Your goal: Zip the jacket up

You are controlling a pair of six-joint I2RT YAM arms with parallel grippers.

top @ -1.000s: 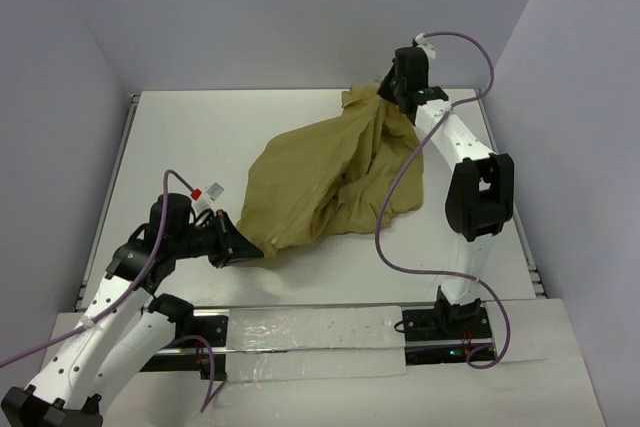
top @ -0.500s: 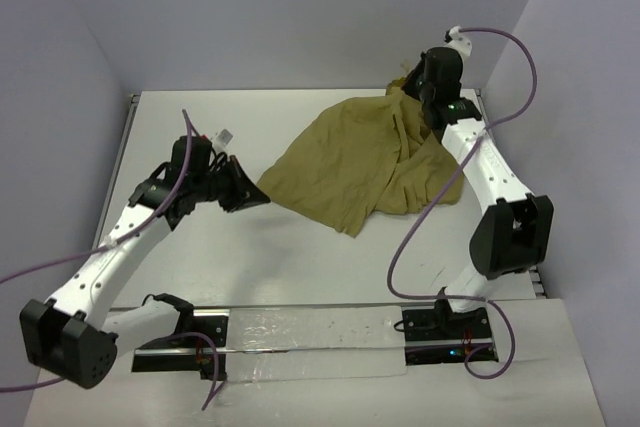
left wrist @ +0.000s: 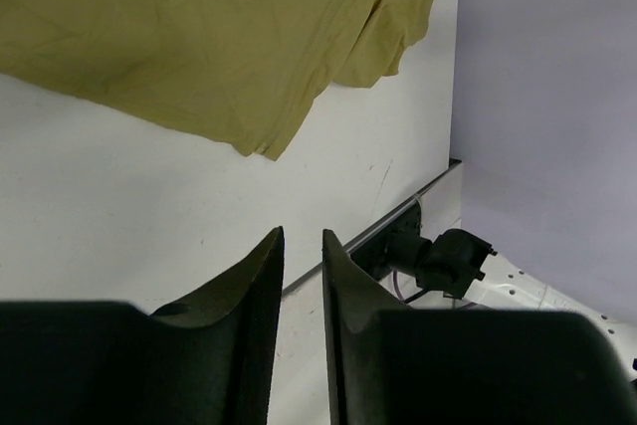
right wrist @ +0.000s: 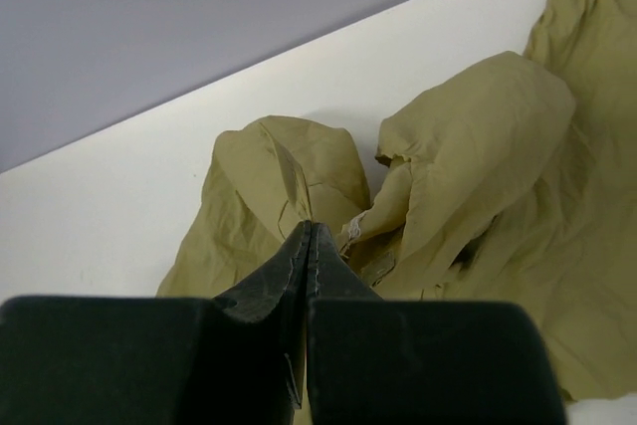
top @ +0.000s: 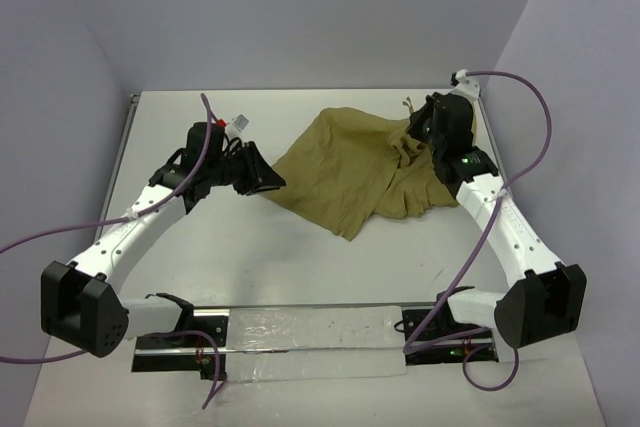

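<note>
The olive-tan jacket [top: 345,167] lies crumpled on the white table, right of centre and towards the back. My right gripper [top: 418,139] sits over its bunched right part. In the right wrist view its jaws [right wrist: 310,226] are pressed together, with folds of the jacket [right wrist: 478,146] gathering at the tips. My left gripper [top: 268,181] hovers by the jacket's left edge. In the left wrist view its fingers [left wrist: 302,236] stand a narrow gap apart with nothing between them, and the jacket [left wrist: 199,37] lies ahead of them, apart from the tips.
The white table [top: 250,247] is walled on the left, back and right. A metal rail [top: 300,332] with the arm bases runs along the near edge. Purple cables loop from both arms. The right arm's base [left wrist: 448,256] shows in the left wrist view.
The left arm swung toward the back of the table, the right gripper rose, and the jacket shifted to the right. The left gripper, which held the jacket's left corner, now stands free of it.
</note>
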